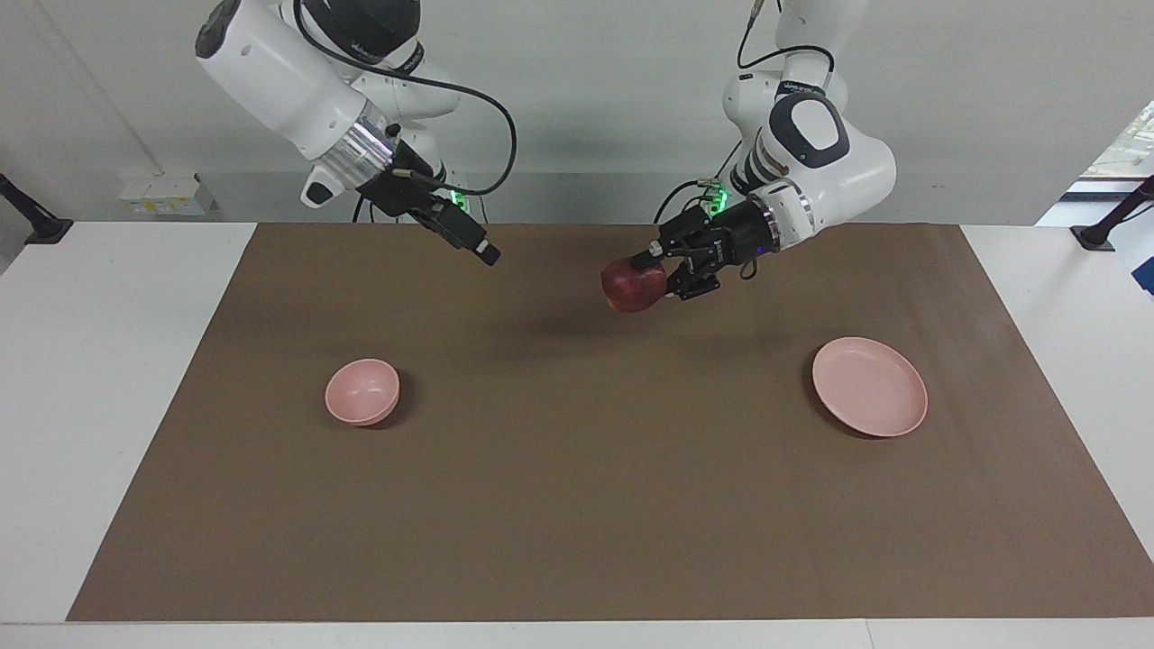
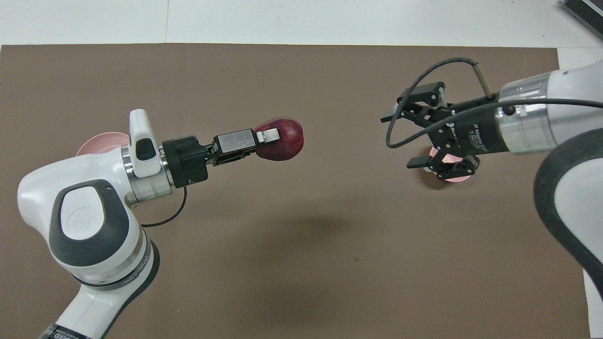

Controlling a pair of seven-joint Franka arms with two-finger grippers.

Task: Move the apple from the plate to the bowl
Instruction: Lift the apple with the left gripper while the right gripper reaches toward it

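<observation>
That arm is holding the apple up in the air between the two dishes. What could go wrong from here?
The left gripper holds the apple by its edge, high over the brown mat; it might slip out and roll. The bowl sits toward the right arm's end of the table, so a handover to the open right gripper looks likely, and a mistimed release could drop it. The bowl is small, so the apple could land off-centre and tip it.

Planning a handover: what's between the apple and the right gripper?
Nothing: open air over bare mat, per both views, between the apple in the left gripper and the right gripper.
</observation>
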